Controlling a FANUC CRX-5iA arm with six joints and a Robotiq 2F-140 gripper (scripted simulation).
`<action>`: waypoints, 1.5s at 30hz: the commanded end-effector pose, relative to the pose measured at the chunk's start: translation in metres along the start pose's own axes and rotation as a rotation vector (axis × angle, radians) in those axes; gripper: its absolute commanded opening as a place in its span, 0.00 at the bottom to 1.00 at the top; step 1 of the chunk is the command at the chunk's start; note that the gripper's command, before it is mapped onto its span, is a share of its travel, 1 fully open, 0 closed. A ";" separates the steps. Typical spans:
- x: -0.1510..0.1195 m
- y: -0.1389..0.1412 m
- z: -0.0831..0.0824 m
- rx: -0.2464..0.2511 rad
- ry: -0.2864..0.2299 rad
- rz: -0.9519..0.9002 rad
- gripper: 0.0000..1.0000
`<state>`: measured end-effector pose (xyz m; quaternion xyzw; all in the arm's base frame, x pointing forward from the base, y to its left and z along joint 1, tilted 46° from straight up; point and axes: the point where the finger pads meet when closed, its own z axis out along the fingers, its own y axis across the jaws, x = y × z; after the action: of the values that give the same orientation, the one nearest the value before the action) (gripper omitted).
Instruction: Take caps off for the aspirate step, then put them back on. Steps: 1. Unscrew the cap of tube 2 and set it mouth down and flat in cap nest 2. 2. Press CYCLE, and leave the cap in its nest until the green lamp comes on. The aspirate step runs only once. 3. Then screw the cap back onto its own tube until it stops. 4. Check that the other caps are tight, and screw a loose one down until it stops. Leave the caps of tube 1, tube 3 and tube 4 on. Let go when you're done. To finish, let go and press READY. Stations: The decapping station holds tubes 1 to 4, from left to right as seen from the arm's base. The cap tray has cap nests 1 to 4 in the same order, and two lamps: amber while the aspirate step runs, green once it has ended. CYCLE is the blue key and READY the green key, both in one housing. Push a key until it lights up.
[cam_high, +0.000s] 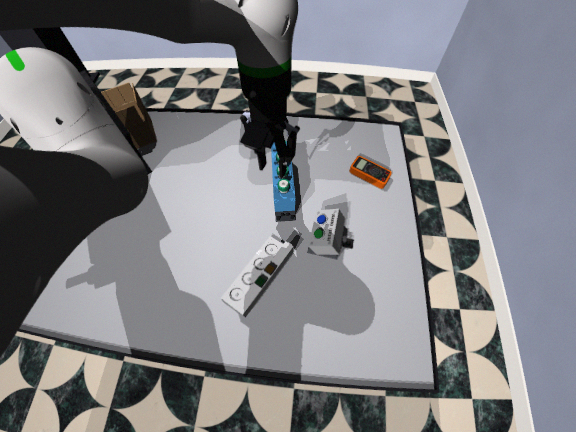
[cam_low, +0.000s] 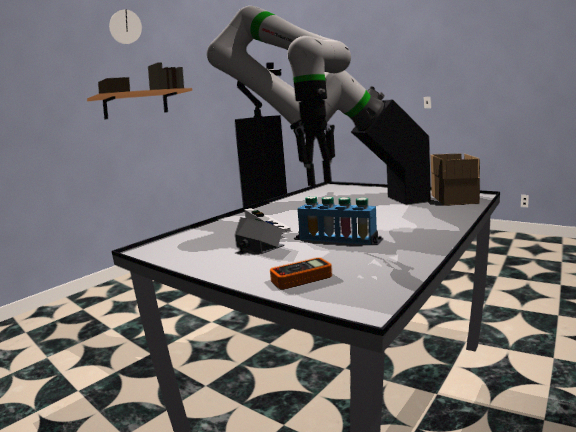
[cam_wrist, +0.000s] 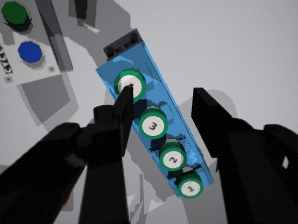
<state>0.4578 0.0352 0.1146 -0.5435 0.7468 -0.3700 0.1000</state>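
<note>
The blue decapping rack (cam_high: 285, 192) holds tubes with green caps; it also shows in the exterior view (cam_low: 337, 225). In the wrist view the caps of tube 4 (cam_wrist: 130, 85), tube 3 (cam_wrist: 152, 126), tube 2 (cam_wrist: 172, 159) and tube 1 (cam_wrist: 189, 186) all sit on their tubes. My gripper (cam_wrist: 162, 102) (cam_low: 319, 181) hangs well above the rack, fingers partly open and empty. The cap tray (cam_high: 257, 272) has empty nests and its two lamps (cam_high: 265, 275) are dark. The key housing (cam_high: 327, 232) carries the blue CYCLE key (cam_wrist: 29, 51) and green READY key (cam_wrist: 17, 13), both unlit.
An orange multimeter (cam_high: 370, 171) lies to the right of the rack. A cardboard box (cam_low: 455, 178) stands at a table corner beside the arm's black pedestal (cam_low: 407, 150). A black panel (cam_low: 260, 157) stands behind the table.
</note>
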 end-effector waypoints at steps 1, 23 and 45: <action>-0.035 0.006 0.002 0.016 0.017 0.018 0.41; -0.087 0.018 0.015 0.016 0.017 0.018 0.41; -0.087 0.017 0.041 0.016 0.017 0.018 0.41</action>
<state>0.5005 0.0965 0.0527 -0.5327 0.7496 -0.3798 0.1006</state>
